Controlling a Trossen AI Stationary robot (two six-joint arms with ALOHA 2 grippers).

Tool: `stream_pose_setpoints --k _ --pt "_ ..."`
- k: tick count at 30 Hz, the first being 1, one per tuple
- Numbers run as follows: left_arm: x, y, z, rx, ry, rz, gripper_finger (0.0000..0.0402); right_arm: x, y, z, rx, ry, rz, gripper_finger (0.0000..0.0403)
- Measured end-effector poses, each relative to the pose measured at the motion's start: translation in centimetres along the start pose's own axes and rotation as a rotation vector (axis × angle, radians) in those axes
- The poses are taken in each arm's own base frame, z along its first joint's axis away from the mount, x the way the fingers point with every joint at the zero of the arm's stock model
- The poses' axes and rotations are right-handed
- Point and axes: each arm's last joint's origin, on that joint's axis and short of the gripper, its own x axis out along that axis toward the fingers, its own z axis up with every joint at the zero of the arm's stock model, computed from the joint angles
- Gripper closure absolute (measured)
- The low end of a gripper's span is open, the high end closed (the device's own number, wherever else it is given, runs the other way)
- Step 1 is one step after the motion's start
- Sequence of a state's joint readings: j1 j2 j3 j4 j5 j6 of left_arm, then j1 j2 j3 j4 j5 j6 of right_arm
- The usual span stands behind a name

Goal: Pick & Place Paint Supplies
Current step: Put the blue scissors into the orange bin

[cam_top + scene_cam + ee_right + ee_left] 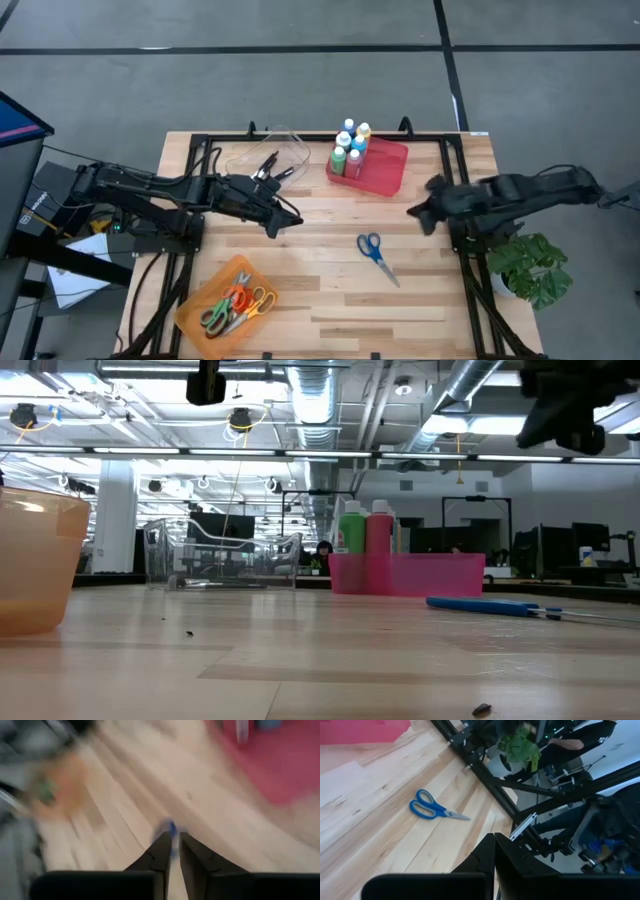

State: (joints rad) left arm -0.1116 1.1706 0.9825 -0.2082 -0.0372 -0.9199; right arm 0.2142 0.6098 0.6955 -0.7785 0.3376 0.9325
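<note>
- High view: the small white-capped plastic paint bottles (350, 146) stand clustered in the back corner of the pink rectangular plastic tray (385, 172) near the far edge of the pale wooden table (330, 290); a clear plastic bin (268, 152) sits left of it, an orange plastic bin of scissors (226, 297) at the front left, and blue-handled scissors (377, 254) lie alone on open wood in front of the tray
- The left gripper (287, 221) reaches over the table's middle left with fingers pressed together and empty; the right gripper (418, 212) hangs above the right side, well apart from the tray
- Low view: green and pink bottles rise above the tray wall; bare wood fills the foreground
- Left wrist view: closed fingers, scissors beyond, a potted green plant (520, 747) past the table edge
- Right wrist view: blurred; fingers (191, 851) stand a narrow gap apart, holding nothing
</note>
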Motion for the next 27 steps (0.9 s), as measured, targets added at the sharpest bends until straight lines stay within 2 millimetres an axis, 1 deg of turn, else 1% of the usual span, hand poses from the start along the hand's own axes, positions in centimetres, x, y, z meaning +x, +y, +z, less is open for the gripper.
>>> stream_pose_setpoints --k 2,5,8,11,13,15,17,18,20,22,24,27 --pt "0.0 0.1 -0.1 0.001 0.008 0.011 0.0401 1.3 1.5 0.4 -0.047 0.137 -0.098 0.0364" --pt "0.0 0.2 -0.2 0.001 0.016 0.021 0.0401 4.6 3.6 0.1 -0.143 0.357 -0.206 0.0347" --pt "0.0 0.3 -0.3 0.001 0.026 0.034 0.0401 7.8 5.1 -1.4 -0.194 0.549 -0.274 0.0323" --pt "0.0 0.4 -0.3 0.002 0.032 0.041 0.0401 10.5 6.4 -3.4 -0.227 0.69 -0.306 0.0284" --pt "0.0 0.4 -0.3 0.002 0.033 0.043 0.0401 12.0 6.8 -4.9 -0.232 0.743 -0.365 0.0251" --pt "0.0 0.4 -0.3 0.002 0.034 0.044 0.0401 12.9 6.9 -6.1 -0.207 0.761 -0.418 0.0218" --pt "0.0 0.4 -0.3 0.005 0.036 0.046 0.0401 13.8 7.0 -7.1 -0.185 0.761 -0.464 0.0194" --pt "0.0 0.5 -0.3 0.005 0.036 0.046 0.0401 14.2 6.8 -7.4 -0.178 0.752 -0.5 0.0188" --pt "0.0 0.5 -0.4 0.006 0.038 0.049 0.0401 15.0 6.4 -7.7 -0.158 0.729 -0.571 0.0189" --pt "0.0 0.5 -0.4 0.006 0.038 0.049 0.0401 16.1 5.8 -7.8 -0.147 0.717 -0.615 0.0207" --pt "0.0 0.5 -0.4 0.006 0.038 0.049 0.0401 17.2 5.3 -7.8 -0.13 0.719 -0.642 0.0238" --pt "0.0 0.5 -0.4 0.006 0.048 0.041 0.0401 19.0 4.8 -7.9 -0.113 0.717 -0.632 0.03"
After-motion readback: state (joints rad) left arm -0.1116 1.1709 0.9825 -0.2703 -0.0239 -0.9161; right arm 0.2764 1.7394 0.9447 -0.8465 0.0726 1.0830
